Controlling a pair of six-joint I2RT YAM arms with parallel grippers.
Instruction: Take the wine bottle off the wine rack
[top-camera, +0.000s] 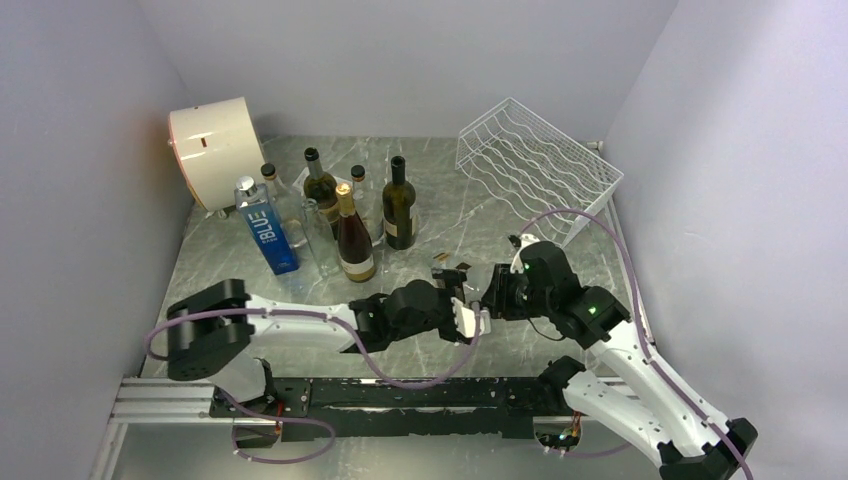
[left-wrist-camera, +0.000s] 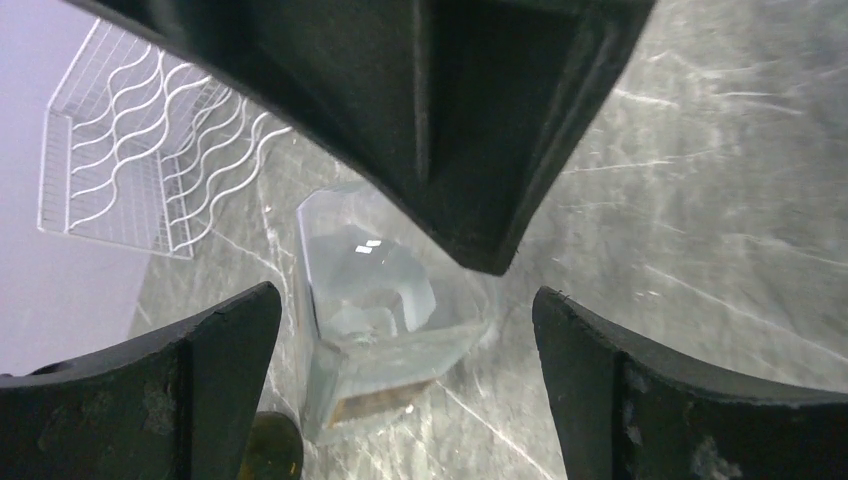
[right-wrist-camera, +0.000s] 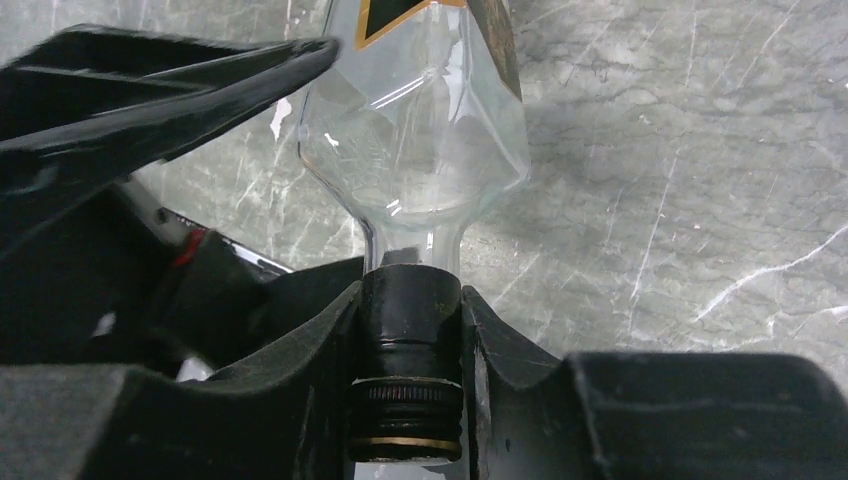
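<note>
The wine bottle is clear and faceted, with a black cap and a black-and-gold label. My right gripper is shut on its capped neck and holds it roughly level over the marble table, off the rack. In the top view the right gripper faces my left gripper. The left gripper is open, and the bottle's base lies between its spread fingers without clear contact. The white wire wine rack stands at the back right with nothing in its cradles.
Several upright bottles stand at the back left, among them a blue carton-shaped bottle. A cream drum lies in the far left corner. Walls close in on both sides. A dark bottle top shows below the left finger.
</note>
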